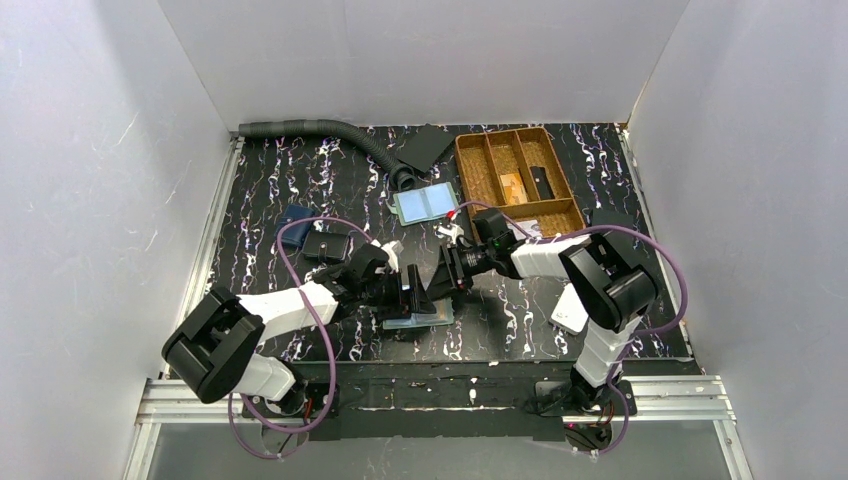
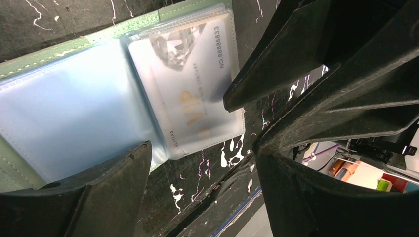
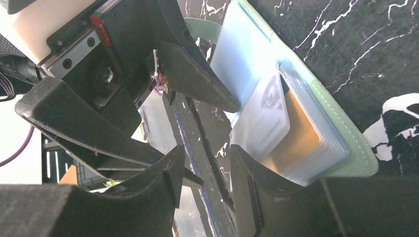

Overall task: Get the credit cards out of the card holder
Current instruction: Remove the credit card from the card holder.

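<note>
The card holder [image 1: 418, 321] lies open near the table's front edge, under both grippers. Its green edge [image 3: 346, 143] frames a blue panel [image 2: 64, 123] and an orange-tan panel [image 3: 296, 138]. A whitish credit card [image 2: 192, 84] marked VIP lies inside a clear sleeve, also visible as the pale card [image 3: 264, 118]. My left gripper [image 2: 202, 158] is open, straddling the holder's near edge with bare table between its fingers. My right gripper [image 3: 207, 153] is open too, with nothing between its jaws. One right fingertip [image 2: 237, 98] rests at the card's edge.
A second holder with two pale-blue panels [image 1: 425, 203] lies further back. A wicker tray [image 1: 466, 172] with compartments stands at the back right. A dark pouch [image 1: 325, 245] and navy wallet [image 1: 295, 225] sit left, a grey hose [image 1: 310, 128] at the back.
</note>
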